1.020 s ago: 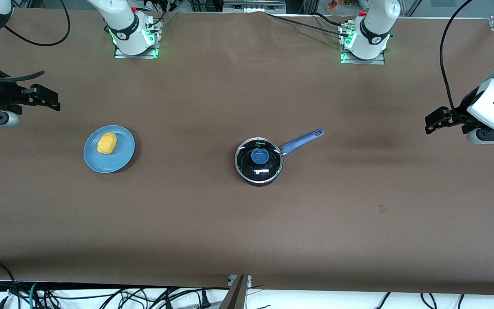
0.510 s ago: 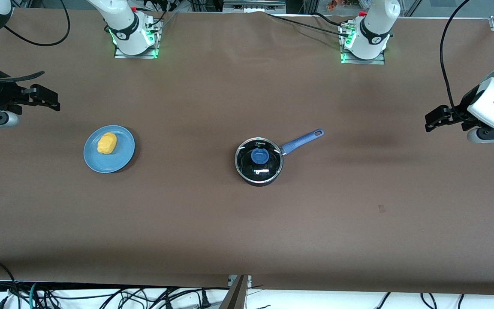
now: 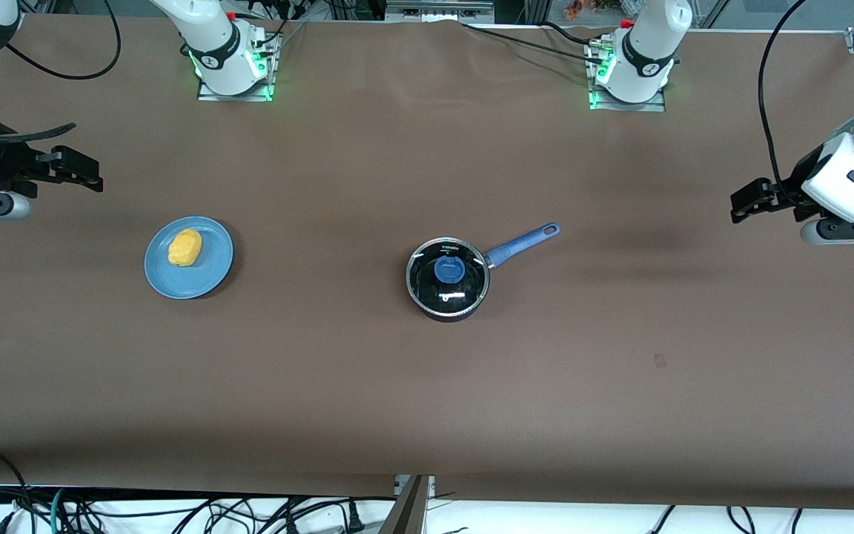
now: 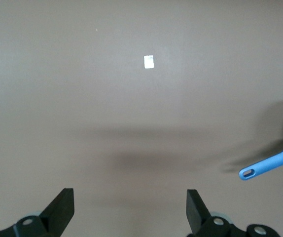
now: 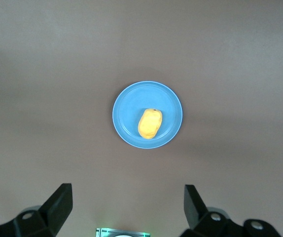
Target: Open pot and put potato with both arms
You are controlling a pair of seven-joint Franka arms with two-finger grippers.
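The black pot (image 3: 448, 280) stands mid-table with its glass lid (image 3: 464, 285) on, blue knob (image 3: 448, 268) on top, and its blue handle (image 3: 523, 242) pointing toward the left arm's end. The yellow potato (image 3: 184, 247) lies on a flat blue plate (image 3: 212, 268) toward the right arm's end. My right gripper (image 3: 86, 172) is open and empty over bare table at that end; its wrist view shows the potato (image 5: 150, 123) on the plate (image 5: 126, 106) past its gripper (image 5: 126, 205). My left gripper (image 3: 744, 202) is open and empty over bare table at the left arm's end; its wrist view (image 4: 130, 207) shows the handle tip (image 4: 267, 167).
The brown table cover (image 3: 427, 400) is bare round the pot and plate. A small pale tag (image 3: 659, 360) lies on it nearer the front camera, also in the left wrist view (image 4: 149, 61). Cables hang at the table's front edge.
My left gripper has shifted slightly toward the robots' side of the table. The right gripper, pot, plate and potato have not visibly moved.
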